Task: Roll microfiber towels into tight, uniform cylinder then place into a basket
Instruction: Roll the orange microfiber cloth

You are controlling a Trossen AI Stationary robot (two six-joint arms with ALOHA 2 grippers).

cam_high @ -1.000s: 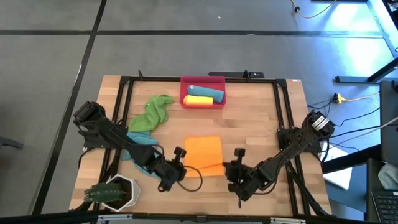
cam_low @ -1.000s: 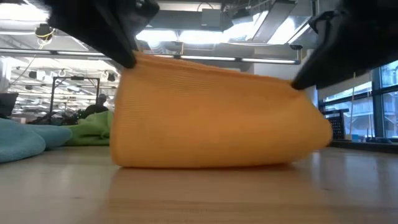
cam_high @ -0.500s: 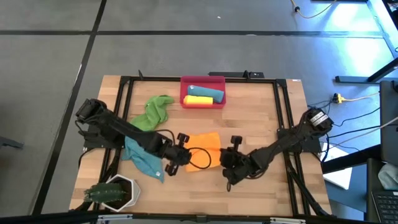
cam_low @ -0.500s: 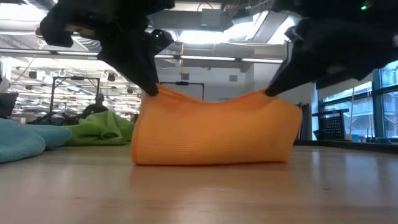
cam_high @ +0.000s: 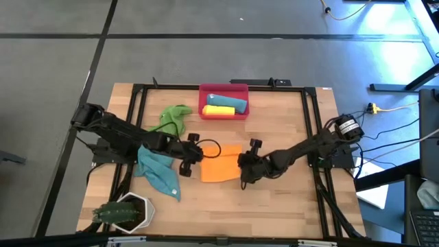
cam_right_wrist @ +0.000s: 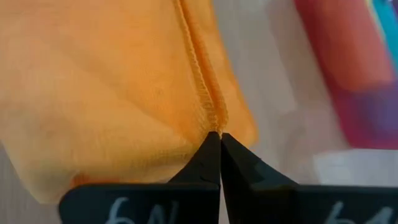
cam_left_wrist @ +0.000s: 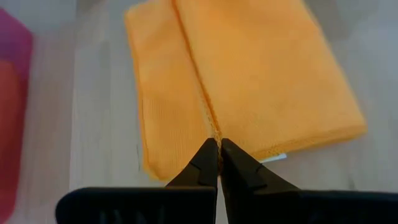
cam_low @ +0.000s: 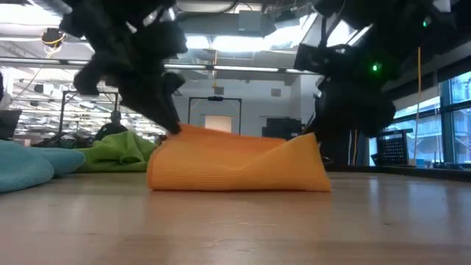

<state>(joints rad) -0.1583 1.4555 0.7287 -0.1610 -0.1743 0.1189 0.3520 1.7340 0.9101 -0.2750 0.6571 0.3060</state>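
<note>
- Fingers of the left gripper [cam_left_wrist: 218, 144] are pinched together on the hemmed edge of the orange towel [cam_high: 221, 163]; fingers of the right gripper [cam_right_wrist: 214, 138] are likewise clamped on that hem at the towel's opposite end.
- Left gripper [cam_high: 197, 152] sits at the towel's left end and right gripper [cam_high: 243, 165] at its right end, mid-table in the high view.
- Orange towel lies folded over on itself in the middle of the table; the low view shows a low, loose hump, not a tight cylinder. Judged: folding or early rolling stage only.
- Basket [cam_high: 223, 88] stands at the far edge of the table and holds two finished rolls, a yellow roll [cam_high: 218, 110] and a teal roll [cam_high: 228, 101], side by side.
- Green towel [cam_high: 169, 122] lies crumpled left of the basket, untouched.
- Teal towel [cam_high: 159, 172] lies crumpled under the left arm, near the white plant pot [cam_high: 125, 212], untouched.
- Assessment: two of five towels are done; the orange one is in hand; the green and loose teal ones remain to be rolled and placed.
</note>
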